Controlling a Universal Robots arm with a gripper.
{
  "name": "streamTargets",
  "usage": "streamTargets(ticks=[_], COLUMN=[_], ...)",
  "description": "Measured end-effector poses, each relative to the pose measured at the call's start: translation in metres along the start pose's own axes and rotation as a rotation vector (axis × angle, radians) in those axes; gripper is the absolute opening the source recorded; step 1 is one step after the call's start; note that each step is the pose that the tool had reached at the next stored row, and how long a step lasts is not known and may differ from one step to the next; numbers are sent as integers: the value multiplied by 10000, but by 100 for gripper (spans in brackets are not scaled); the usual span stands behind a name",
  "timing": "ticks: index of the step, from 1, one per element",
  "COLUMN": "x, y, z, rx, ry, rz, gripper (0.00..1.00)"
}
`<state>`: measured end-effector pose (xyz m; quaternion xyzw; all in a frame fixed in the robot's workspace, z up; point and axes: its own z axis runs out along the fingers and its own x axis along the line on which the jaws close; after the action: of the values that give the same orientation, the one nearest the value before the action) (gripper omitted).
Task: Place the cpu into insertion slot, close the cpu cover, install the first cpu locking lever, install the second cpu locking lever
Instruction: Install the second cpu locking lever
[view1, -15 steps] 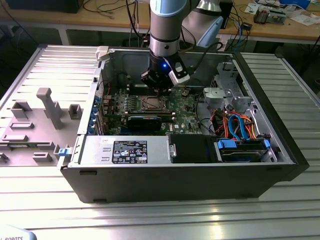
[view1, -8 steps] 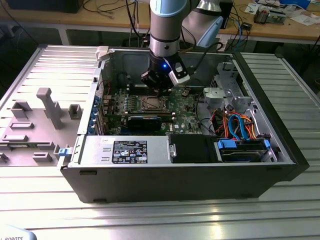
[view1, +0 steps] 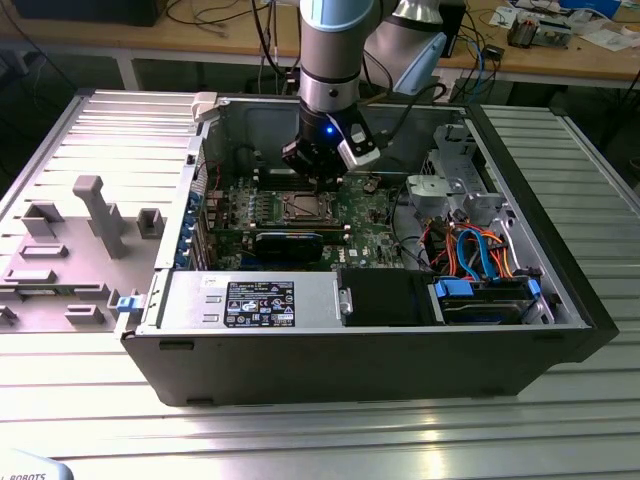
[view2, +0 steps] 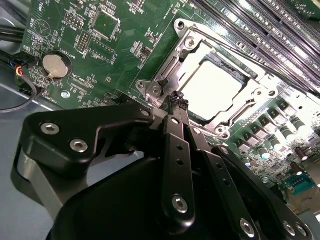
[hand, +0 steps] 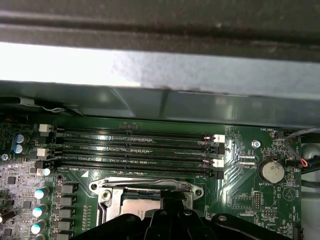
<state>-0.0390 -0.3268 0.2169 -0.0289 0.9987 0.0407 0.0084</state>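
The jaws are pressed together, holding nothing. The gripper (view2: 177, 97) has its tip down at the edge of the insertion slot (view2: 220, 85), probably so that a narrow point can push on small parts. The cpu (view2: 214, 86) already sits in the slot, and the cpu cover (view2: 192, 47) lies flat around it — so it appears closed. Beyond it run the memory slots (hand: 135, 150), inside the computer case (view1: 560, 300).

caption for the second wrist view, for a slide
Shut gripper at the edge of the closed cpu cover, the cpu seated beneath.
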Motion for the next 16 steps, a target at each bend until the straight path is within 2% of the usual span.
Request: streamTargets(ticks=[16], x=[3], y=[-45], z=[-4], rx=[0], ry=[0], rz=[1], gripper=[11])
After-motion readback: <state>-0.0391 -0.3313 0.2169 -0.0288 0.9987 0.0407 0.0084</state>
